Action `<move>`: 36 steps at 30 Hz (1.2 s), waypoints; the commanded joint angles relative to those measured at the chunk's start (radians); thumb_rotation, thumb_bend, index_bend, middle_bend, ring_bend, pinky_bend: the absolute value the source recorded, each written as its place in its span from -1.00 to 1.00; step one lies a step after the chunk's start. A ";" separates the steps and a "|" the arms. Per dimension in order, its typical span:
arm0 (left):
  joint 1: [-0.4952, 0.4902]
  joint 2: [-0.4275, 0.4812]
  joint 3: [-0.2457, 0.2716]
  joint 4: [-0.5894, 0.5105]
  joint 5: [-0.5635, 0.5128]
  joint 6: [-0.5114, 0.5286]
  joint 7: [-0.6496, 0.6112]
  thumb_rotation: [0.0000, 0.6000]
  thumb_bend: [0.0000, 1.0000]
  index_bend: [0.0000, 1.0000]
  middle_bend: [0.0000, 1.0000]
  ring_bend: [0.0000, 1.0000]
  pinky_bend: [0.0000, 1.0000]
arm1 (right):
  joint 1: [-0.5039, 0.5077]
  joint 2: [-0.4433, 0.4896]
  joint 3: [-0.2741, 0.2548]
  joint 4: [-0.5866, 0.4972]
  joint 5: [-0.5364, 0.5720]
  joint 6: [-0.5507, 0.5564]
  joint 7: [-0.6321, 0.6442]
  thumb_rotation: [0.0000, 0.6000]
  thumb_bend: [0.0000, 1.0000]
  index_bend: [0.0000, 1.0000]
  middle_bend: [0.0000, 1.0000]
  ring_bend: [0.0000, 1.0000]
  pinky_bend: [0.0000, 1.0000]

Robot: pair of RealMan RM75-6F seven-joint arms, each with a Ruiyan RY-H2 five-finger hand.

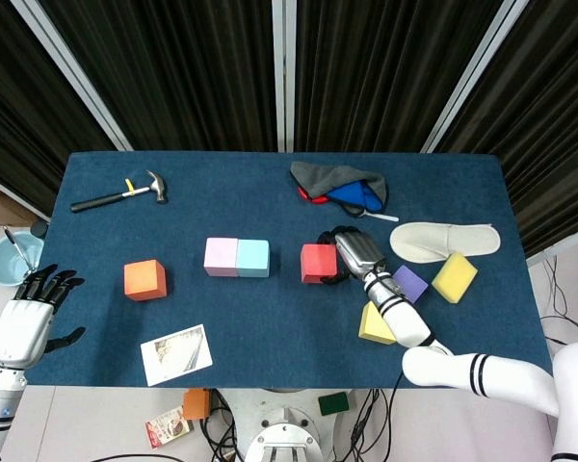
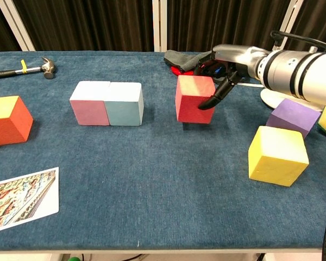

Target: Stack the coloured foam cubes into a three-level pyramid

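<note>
Near the middle of the blue worktop (image 1: 270, 318), right robot hand (image 1: 352, 252) grips red cube (image 2: 194, 98), dark fingers (image 2: 217, 95) curled over its right face; cube is held just above the cloth. Pink cube (image 2: 91, 101) and light blue cube (image 2: 125, 103) touch side by side, to the left of the red one. Orange cube (image 2: 7, 118) stands well apart, far left. Yellow cube (image 2: 277, 155) and purple cube (image 2: 292, 117) lie near the right arm. Left robot hand (image 1: 27, 313) hangs off the worktop's left edge, released, fingers spread, holding nothing
</note>
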 commanded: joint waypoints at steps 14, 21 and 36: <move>0.022 -0.008 0.004 0.050 -0.015 0.015 -0.047 1.00 -0.94 -0.48 -0.61 -0.80 -0.67 | 0.244 -0.106 0.018 0.114 0.307 0.018 -0.281 1.00 -0.65 -0.09 -0.20 -0.66 -0.70; 0.016 -0.013 0.001 0.058 -0.015 0.007 -0.054 1.00 -0.94 -0.48 -0.61 -0.80 -0.67 | 0.268 -0.141 0.027 0.157 0.344 -0.002 -0.266 1.00 -0.65 -0.09 -0.21 -0.66 -0.70; 0.010 -0.018 -0.002 0.068 -0.019 -0.004 -0.063 1.00 -0.94 -0.48 -0.61 -0.80 -0.67 | 0.301 -0.174 0.029 0.203 0.387 -0.028 -0.247 1.00 -0.65 -0.09 -0.22 -0.66 -0.70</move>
